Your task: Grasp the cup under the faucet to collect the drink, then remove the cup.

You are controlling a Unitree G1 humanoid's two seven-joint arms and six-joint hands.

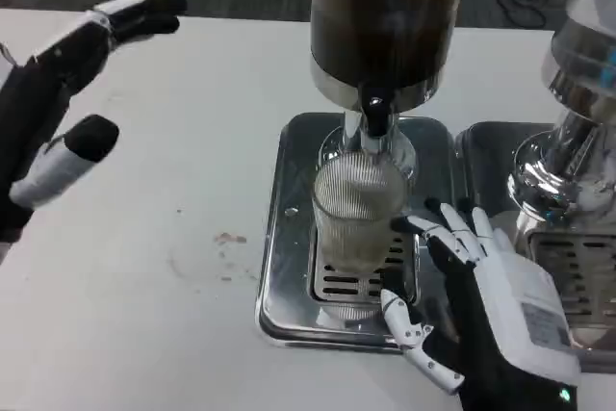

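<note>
A ribbed clear cup (354, 214) stands upright on the grille of a steel drip tray (287, 267), right under the black faucet (373, 113) of a dispenser holding dark drink (390, 16). My right hand (493, 300) lies just right of the cup with its fingers spread; the fingertips (431, 226) reach the cup's right side, and the thumb (414, 334) lies low in front of the tray. It does not grip the cup. My left hand (53, 103) hangs high at the far left, open and holding nothing.
A second dispenser (577, 93) with its own steel tray (568, 267) stands close on the right, beside my right hand. The white table (173, 267) spreads to the left of the trays, with a few small stains.
</note>
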